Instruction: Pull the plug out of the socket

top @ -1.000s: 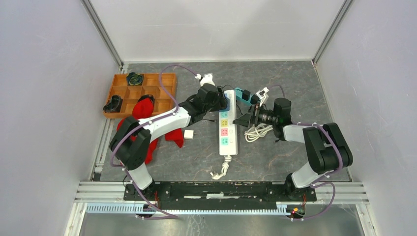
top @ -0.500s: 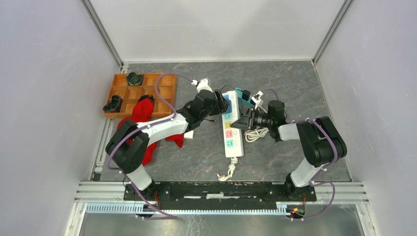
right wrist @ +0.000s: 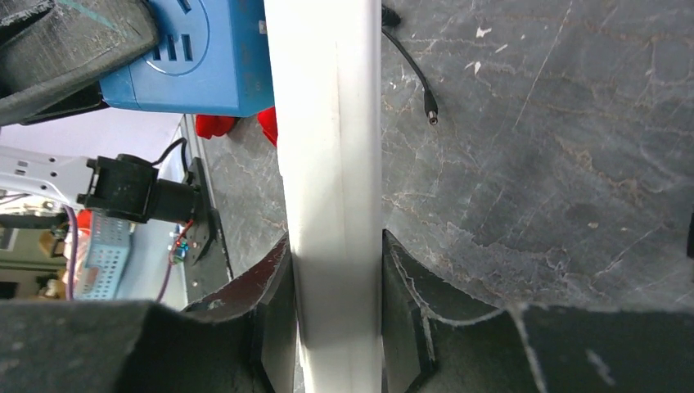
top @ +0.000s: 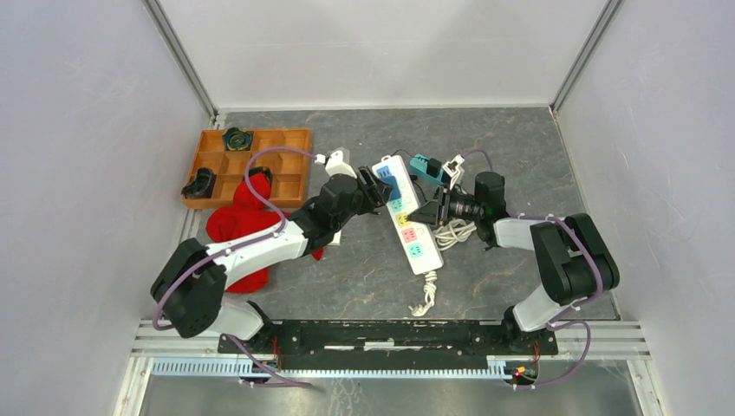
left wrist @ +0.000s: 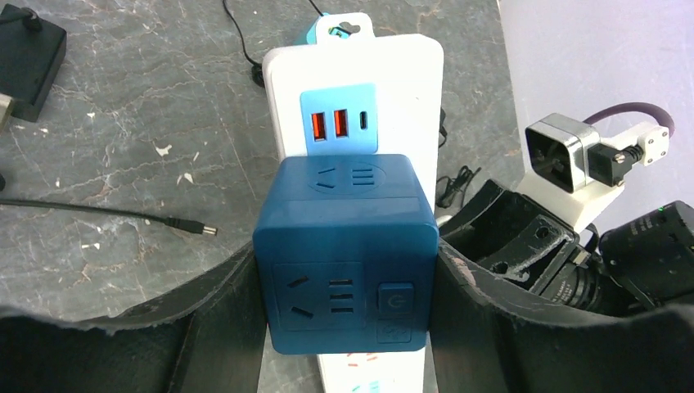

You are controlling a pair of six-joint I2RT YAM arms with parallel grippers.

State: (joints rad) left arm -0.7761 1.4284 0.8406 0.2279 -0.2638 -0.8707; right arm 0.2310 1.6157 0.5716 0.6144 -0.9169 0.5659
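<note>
A dark blue cube plug (left wrist: 344, 246) sits against the face of the white socket strip (left wrist: 360, 82), just below its orange USB ports. My left gripper (left wrist: 348, 278) is shut on the cube, one finger on each side. In the top view this gripper (top: 374, 186) holds the cube at the far end of the strip (top: 414, 234), which is held slanted above the table. My right gripper (right wrist: 335, 327) is shut on the strip's long edge (right wrist: 331, 164), with the blue cube (right wrist: 196, 65) showing beyond it. From above, the right gripper (top: 431, 211) meets the strip from the right.
An orange compartment tray (top: 208, 169) and a red cloth (top: 238, 230) lie at the left. A coiled white cable (top: 455, 232) and a teal item (top: 425, 165) lie right of the strip. A loose black cable tip (left wrist: 196, 228) and a black adapter (left wrist: 29, 57) lie nearby.
The right gripper has shut on the strip's edge. The left arm has drawn back to the left with the cube, and the strip's far end has swung left with it.
</note>
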